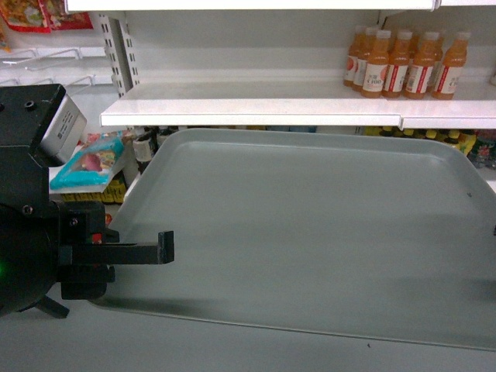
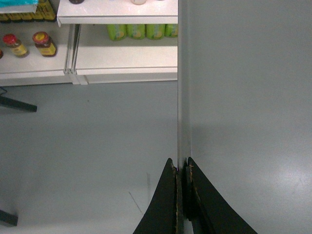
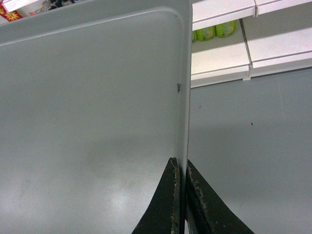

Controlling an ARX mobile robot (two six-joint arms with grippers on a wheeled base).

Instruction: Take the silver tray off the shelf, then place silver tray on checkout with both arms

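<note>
The silver tray [image 1: 310, 225] is held level in the air in front of the shelf [image 1: 256, 105], its far edge just below the board's front lip. My left gripper [image 1: 164, 248] is at the tray's left edge. In the left wrist view that gripper [image 2: 182, 168] is shut on the thin rim of the tray [image 2: 243, 97]. My right gripper [image 3: 181, 168] is shut on the opposite rim of the tray [image 3: 87, 107], near a small dark mark, and is almost wholly outside the head view. The checkout is out of view.
Orange drink bottles [image 1: 403, 62] stand on the shelf at the back right. A snack packet [image 1: 93, 163] lies on a lower board at the left. Below the tray are grey floor [image 2: 87, 146], low white shelf boards [image 2: 117, 12], green bottles [image 2: 141, 31] and jars [image 2: 44, 43].
</note>
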